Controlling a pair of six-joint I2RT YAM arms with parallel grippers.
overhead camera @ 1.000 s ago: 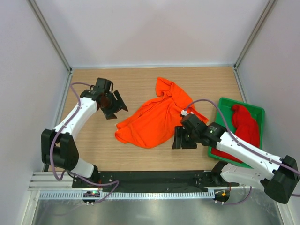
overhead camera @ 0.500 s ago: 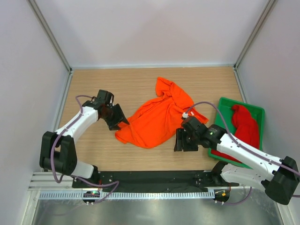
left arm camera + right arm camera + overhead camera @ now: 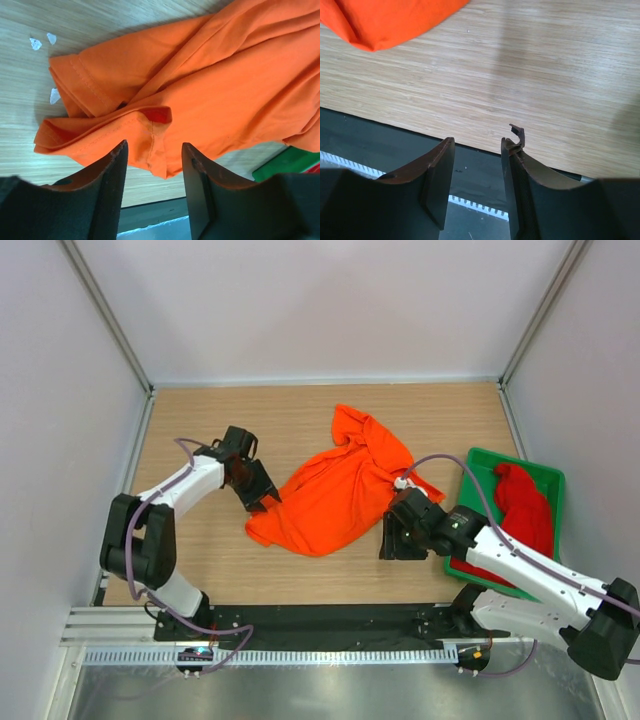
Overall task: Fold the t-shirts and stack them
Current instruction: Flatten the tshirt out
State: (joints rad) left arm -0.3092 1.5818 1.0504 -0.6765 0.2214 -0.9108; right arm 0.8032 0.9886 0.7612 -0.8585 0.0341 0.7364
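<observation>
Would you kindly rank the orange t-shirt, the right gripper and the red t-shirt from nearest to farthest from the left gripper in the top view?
1. orange t-shirt, right beside the left gripper.
2. right gripper, beyond the shirt's near-right edge.
3. red t-shirt, far right.

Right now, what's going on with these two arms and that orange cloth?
Two robot arms are set to fold t-shirts. The orange t-shirt lies crumpled on the table, not yet folded. The left gripper is open, with a fold of the shirt's left edge between its jaws. The right gripper, also open, hangs over bare wood just off the shirt's right edge, holding nothing. A red t-shirt waits in the green tray on the right.
</observation>
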